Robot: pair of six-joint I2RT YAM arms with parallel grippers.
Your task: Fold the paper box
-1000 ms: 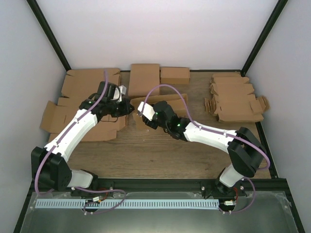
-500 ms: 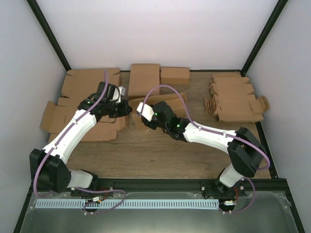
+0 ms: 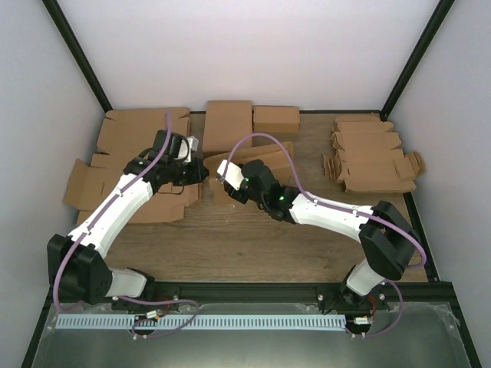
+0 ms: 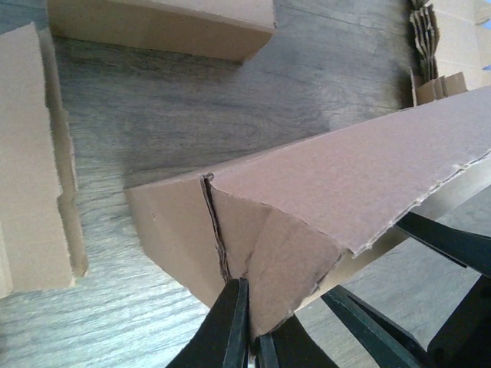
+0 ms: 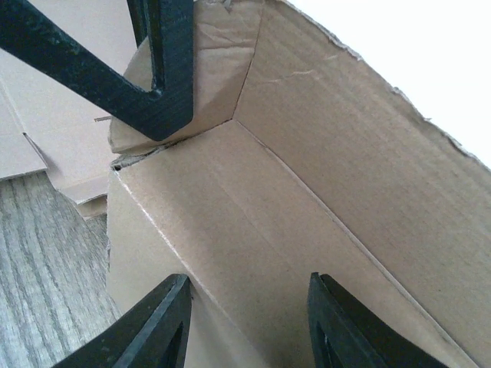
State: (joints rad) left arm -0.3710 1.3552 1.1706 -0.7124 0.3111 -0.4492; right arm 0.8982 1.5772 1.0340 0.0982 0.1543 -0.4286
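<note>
The big brown cardboard paper box [image 3: 265, 156] is sitting mid-way along the wooden table [image 3: 230, 238]. The left gripper [image 4: 247, 287] is pinching its corner flap [image 4: 288, 257] tight (fingers squeezed together). The right gripper [image 5: 247, 282] is astride the box's edge, half open, holding its side.

1. Your wooden table [image 3: 253, 245] shows brown grain across its near half.
2. Toward its far left corner, flat cardboard blanks [image 3: 134, 134] lie overlapping.
3. At the middle of the far edge, a larger closed box [image 3: 229, 125] sits just beside a smaller closed box [image 3: 276, 118].
4. Near the far right corner lies a pile of notched blanks [image 3: 372, 157].
5. The paper box [image 3: 278, 161], partly folded, sits mid-table.
</note>
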